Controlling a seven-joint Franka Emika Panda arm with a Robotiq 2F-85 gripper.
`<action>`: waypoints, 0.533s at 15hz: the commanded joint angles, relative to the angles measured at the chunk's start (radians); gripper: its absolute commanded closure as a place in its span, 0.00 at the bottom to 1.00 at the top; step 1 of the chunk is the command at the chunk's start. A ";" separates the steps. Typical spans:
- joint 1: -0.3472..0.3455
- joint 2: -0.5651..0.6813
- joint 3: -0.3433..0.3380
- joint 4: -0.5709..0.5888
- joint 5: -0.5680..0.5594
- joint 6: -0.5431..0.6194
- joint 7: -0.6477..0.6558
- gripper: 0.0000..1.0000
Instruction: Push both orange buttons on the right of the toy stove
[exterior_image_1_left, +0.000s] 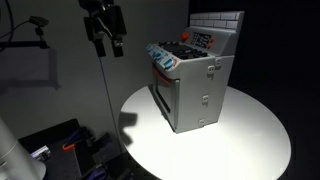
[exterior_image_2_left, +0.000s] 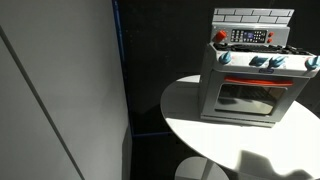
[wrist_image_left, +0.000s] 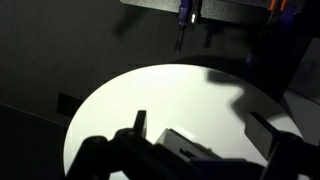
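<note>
The grey toy stove (exterior_image_1_left: 195, 85) stands on the round white table (exterior_image_1_left: 240, 140). It shows in both exterior views (exterior_image_2_left: 250, 90), with a white tile back panel and an oven door. A tiny orange-red spot (exterior_image_2_left: 221, 37), the orange buttons, sits at the stove's top corner beside the control panel. I cannot tell the two apart. It also shows in an exterior view (exterior_image_1_left: 184, 38). My gripper (exterior_image_1_left: 108, 45) hangs open and empty, high above the table's edge and well away from the stove. In the wrist view my fingers (wrist_image_left: 205, 122) are spread, with a dim pale boxy shape between them.
Blue knobs (exterior_image_2_left: 250, 62) line the stove front. Dark equipment (exterior_image_1_left: 60, 140) sits below the table. A pale panel (exterior_image_2_left: 60, 90) fills one side of an exterior view. Cables hang near the gripper.
</note>
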 joint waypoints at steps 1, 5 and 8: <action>0.004 0.050 0.001 0.019 -0.013 0.039 0.042 0.00; -0.002 0.119 0.002 0.047 -0.003 0.110 0.081 0.00; -0.010 0.172 0.003 0.083 0.005 0.174 0.126 0.00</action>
